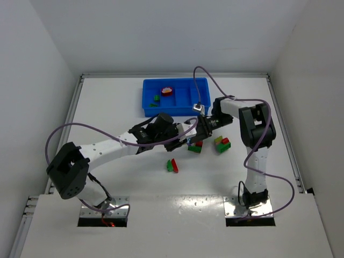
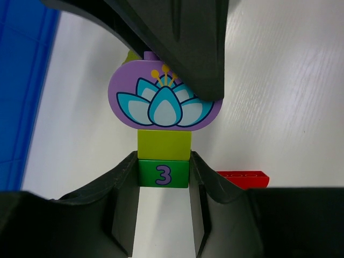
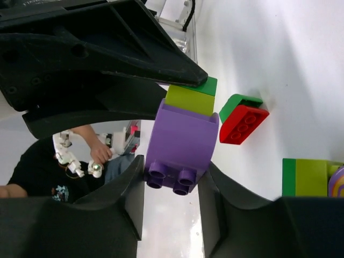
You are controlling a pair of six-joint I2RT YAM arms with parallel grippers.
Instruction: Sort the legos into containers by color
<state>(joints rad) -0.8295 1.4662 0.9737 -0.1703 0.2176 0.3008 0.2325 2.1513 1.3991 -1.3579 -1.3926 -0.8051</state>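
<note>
My two grippers meet above the table and hold one stack of three legos between them. My left gripper is shut on the green brick marked "3". A lime brick joins it to a purple lotus brick. My right gripper is shut on that purple brick. The blue tray lies just behind, with a red and yellow brick and a green brick in its left compartments.
On the table under the grippers lie a green and red clump, a mixed clump and a red and green pair. The red brick shows beside my left gripper's right finger. Grey walls close in the table on both sides.
</note>
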